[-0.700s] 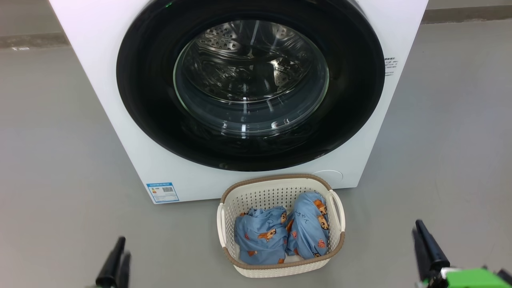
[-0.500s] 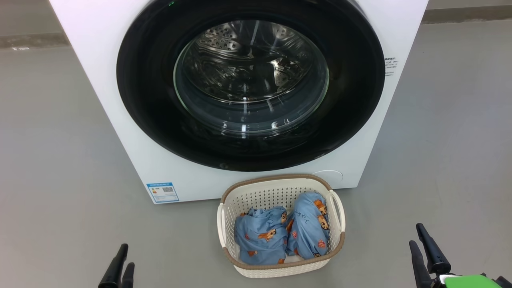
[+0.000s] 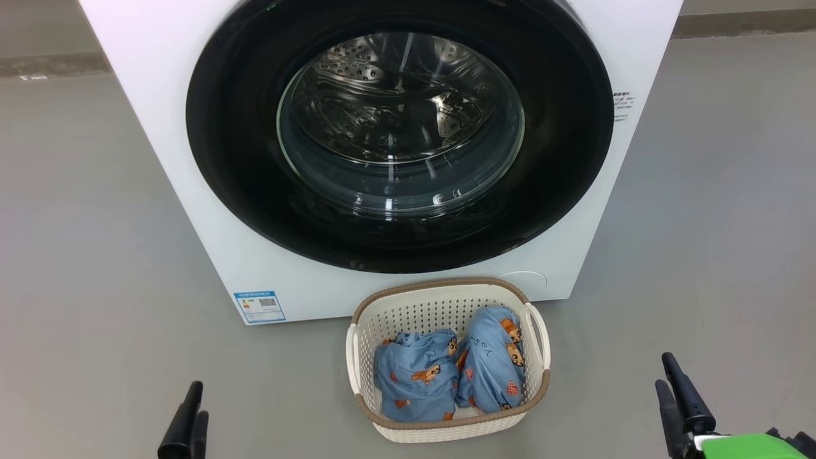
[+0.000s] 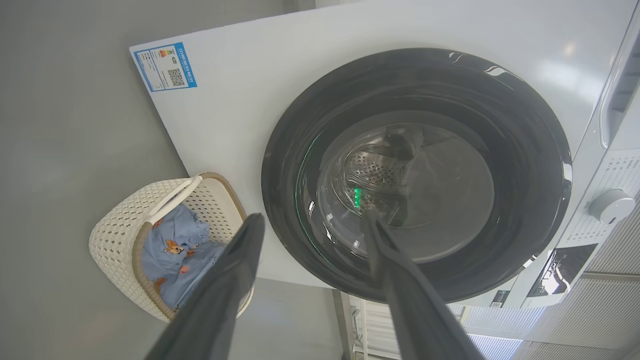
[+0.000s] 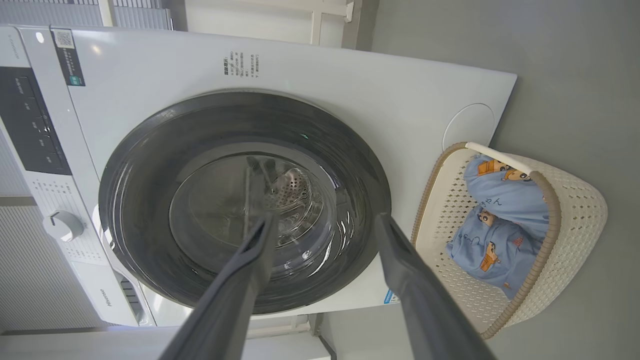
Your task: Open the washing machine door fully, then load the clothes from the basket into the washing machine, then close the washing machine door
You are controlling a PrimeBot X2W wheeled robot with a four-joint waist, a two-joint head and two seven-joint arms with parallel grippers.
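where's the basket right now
In the head view the basket sits on the floor at centre bottom, just in front of the washing machine, below its door and right of the blue label, holding the clothes.

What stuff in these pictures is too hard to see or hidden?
- Head view: the washing machine has its top cut off by the upper edge.
- Head view: the blue label has print too small to read.
- Head view: most of the floor of the basket is hidden under the clothes.
- Right wrist view: the control panel has writing too small to read.
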